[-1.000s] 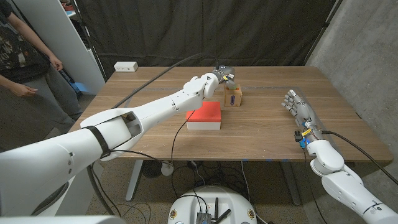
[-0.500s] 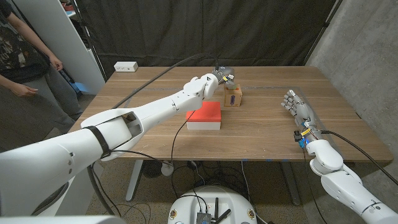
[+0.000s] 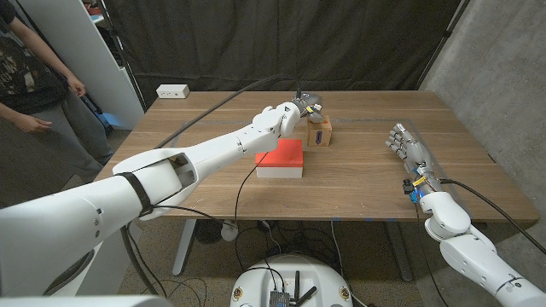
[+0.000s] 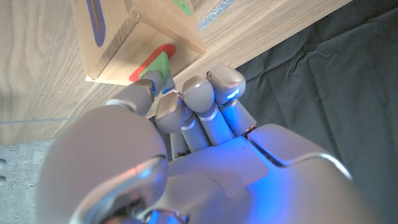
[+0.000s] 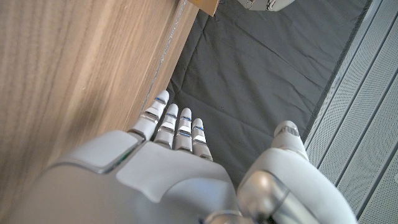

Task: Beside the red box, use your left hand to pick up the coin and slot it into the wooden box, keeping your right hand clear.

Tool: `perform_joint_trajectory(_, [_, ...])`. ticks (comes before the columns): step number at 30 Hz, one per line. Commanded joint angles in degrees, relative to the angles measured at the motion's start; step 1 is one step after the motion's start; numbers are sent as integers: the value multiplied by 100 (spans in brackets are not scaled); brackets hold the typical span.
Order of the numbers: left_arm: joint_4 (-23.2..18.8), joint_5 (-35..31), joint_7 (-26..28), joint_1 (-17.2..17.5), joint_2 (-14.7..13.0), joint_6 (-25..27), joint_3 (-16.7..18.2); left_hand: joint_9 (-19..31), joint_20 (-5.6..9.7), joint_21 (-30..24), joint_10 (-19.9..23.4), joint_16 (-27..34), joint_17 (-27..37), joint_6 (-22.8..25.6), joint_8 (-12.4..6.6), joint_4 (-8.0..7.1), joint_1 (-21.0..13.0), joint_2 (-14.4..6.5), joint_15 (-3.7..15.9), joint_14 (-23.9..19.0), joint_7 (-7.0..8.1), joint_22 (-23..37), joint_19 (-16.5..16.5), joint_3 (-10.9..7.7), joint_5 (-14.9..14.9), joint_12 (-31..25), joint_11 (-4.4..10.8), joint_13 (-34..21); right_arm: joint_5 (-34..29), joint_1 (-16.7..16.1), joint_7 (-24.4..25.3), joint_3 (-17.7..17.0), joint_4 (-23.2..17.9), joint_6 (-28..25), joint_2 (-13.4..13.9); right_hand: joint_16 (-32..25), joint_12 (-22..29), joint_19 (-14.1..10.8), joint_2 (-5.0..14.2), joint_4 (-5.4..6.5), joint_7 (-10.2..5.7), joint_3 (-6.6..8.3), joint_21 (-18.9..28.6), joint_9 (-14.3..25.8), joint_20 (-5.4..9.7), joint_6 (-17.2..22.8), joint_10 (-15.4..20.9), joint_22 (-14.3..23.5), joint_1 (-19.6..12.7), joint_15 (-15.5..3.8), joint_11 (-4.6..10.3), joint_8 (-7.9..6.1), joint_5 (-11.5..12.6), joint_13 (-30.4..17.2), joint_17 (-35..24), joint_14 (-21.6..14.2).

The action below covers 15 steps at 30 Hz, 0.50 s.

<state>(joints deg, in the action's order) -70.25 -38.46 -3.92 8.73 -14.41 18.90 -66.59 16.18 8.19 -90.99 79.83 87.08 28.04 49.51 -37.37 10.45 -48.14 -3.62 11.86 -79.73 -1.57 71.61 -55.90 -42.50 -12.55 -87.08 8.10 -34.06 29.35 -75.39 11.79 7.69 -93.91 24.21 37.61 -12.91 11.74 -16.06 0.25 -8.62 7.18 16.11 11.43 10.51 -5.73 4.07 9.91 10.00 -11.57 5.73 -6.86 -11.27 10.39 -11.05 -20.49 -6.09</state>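
The small wooden box (image 3: 321,134) stands behind the flat red box (image 3: 281,159) at mid table. My left hand (image 3: 300,104) hovers just behind and above the wooden box with its fingers curled in. In the left wrist view the fingertips (image 4: 144,94) meet a green coin (image 4: 157,67) that sits partway in a red-rimmed slot of the wooden box (image 4: 124,31). In the head view the coin (image 3: 317,120) is hidden by my hand. My right hand (image 3: 408,145) stands far off to the right, fingers straight and empty.
A white block (image 3: 172,90) lies at the table's far left corner, and a grey cable (image 3: 213,107) crosses the table (image 3: 358,183) toward my left hand. A person (image 3: 34,85) stands beyond the left edge. A dark curtain hangs behind.
My left hand has stayed almost in place above the wooden box. The right hand and both boxes have stayed put.
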Motion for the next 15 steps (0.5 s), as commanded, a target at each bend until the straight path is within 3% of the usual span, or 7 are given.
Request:
perform_joint_trajectory(1, [117, -64, -73, -60, 60, -14, -107, 15, 360, -32, -26, 4, 16, 586, 12, -5, -63, 6, 11, 16, 4, 15, 21, -2, -32, -22, 7, -28, 14, 12, 7, 11, 22, 18, -14, -28, -23, -33, 0, 20, 195, 16, -4, 19, 16, 44, 47, 13, -94, -14, -3, -2, -17, -26, -9, -43])
perform_joint_trajectory(9, [209, -39, -102, -74, 100, -32, -132, -39, 361, -35, -38, 16, 43, 584, 68, 4, -89, 24, 11, 16, 7, 14, 31, -1, -36, -3, -3, -11, 21, 31, -6, 22, 46, 16, -11, -28, -24, -35, 0, 20, 194, 15, -4, 19, 15, 42, 46, 13, -96, -3, -1, -2, -17, -26, -9, -42])
perform_joint_trajectory(12, [209, -26, -96, -72, 95, -30, -125, -71, 364, -25, -33, 0, -10, 444, 161, 12, -105, 48, 10, 16, 60, 9, 36, 13, -40, 7, 0, 6, 24, 41, -11, 29, 51, 11, -10, -28, -25, -39, 0, 20, 193, 15, -2, 19, 16, 49, 43, 13, -96, 1, 1, -5, -17, -26, -9, -42])
perform_joint_trajectory(15, [187, -6, -95, -73, 77, -45, -109, -122, 360, -22, -39, 18, -30, 177, 344, -7, -66, 103, 13, 24, 22, 6, 24, 50, -47, 8, 42, 4, 7, 52, -12, 36, 62, 22, -8, -27, -23, -36, -1, 19, 191, 15, -3, 19, 12, 52, 47, 13, -97, 1, 5, -6, -17, -26, -9, -39])
